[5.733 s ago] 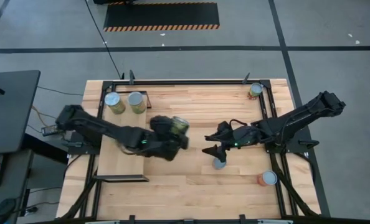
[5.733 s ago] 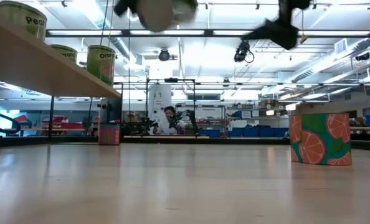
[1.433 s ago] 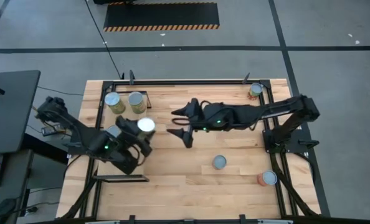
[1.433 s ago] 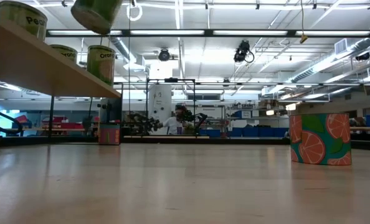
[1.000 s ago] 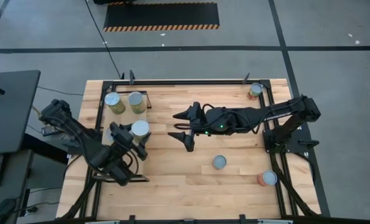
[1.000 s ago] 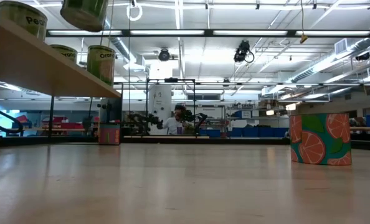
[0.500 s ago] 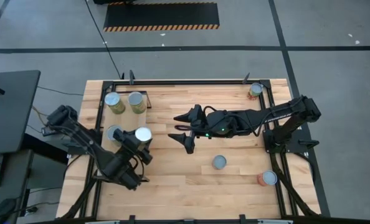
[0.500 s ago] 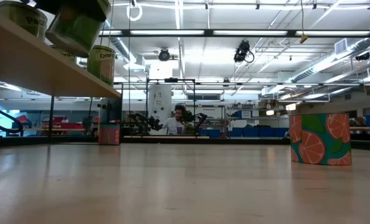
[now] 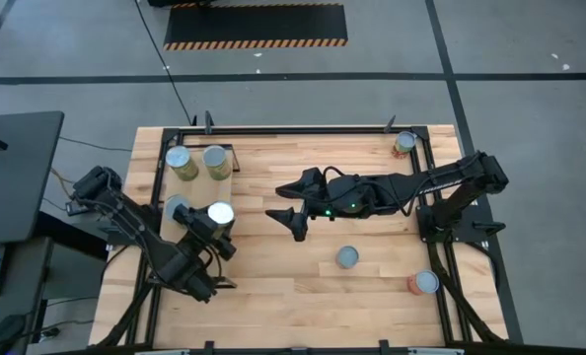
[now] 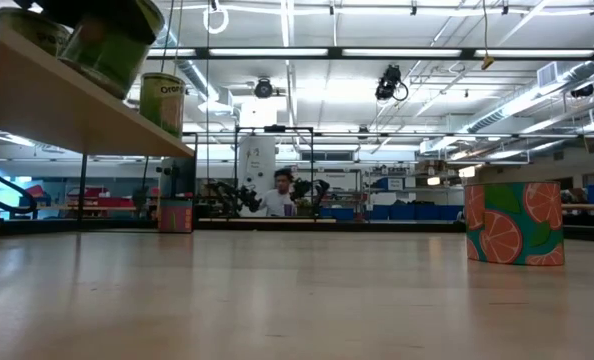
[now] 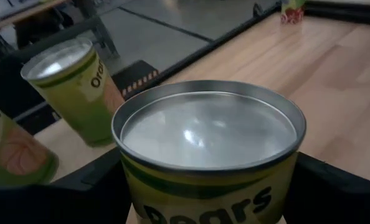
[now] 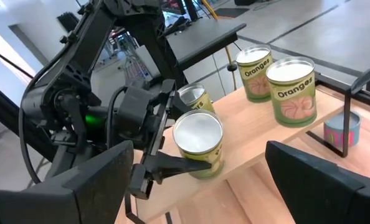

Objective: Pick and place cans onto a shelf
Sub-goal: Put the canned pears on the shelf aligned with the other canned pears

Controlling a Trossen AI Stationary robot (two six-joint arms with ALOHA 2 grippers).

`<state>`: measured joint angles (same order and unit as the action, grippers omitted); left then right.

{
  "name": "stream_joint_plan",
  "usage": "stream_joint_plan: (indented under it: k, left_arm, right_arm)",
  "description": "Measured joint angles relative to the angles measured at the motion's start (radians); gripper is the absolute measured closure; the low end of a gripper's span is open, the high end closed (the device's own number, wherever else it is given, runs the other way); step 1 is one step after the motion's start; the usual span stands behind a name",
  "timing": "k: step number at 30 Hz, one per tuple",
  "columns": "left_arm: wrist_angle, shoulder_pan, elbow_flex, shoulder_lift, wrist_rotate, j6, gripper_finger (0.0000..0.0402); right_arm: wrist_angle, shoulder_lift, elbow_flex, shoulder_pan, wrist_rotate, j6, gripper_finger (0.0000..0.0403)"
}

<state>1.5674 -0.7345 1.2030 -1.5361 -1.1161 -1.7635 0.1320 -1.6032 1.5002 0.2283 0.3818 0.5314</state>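
Left pincer (image 9: 217, 225), pears can (image 9: 219, 214) lower, shelfward.

Pears can (image 11: 208, 152) with a silver lid, gripped between dark jaws at either side. Beyond it, two green Oranges cans (image 11: 73, 87) upright on the pale shelf (image 11: 79, 158); wooden desk (image 11: 334, 74) farther off.

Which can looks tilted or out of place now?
The pears can in the left gripper leans above the shelf in the low view, not yet set down. The other cans there, like the two oranges cans, stand upright. Nothing spilled or damaged.
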Motion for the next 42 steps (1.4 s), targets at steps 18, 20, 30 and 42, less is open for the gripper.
stream_joint_plan:
  k: [18, 20, 30, 42]
  left_arm:
    - [0.003, -0.133, -0.125, 0.377, -0.052, 0.022, 0.0092]
    - [0.003, -0.162, -0.137, 0.42, -0.063, 0.024, 0.0092]
    - [-0.032, -0.242, -0.103, 0.499, -0.122, 0.213, 0.0092]
    - [-0.519, -0.223, -0.139, 0.355, -0.235, 0.509, 0.0092]
  right_arm:
    - [0.007, 0.0, 0.0, 0.042, -0.008, 0.023, 0.003]
    - [0.008, 0.0, 0.0, 0.047, -0.008, 0.023, 0.003]
    - [0.028, 0.0, 0.0, 0.052, -0.007, 0.016, 0.003]
    - [0.036, 0.0, 0.0, 0.052, -0.007, -0.01, 0.003]
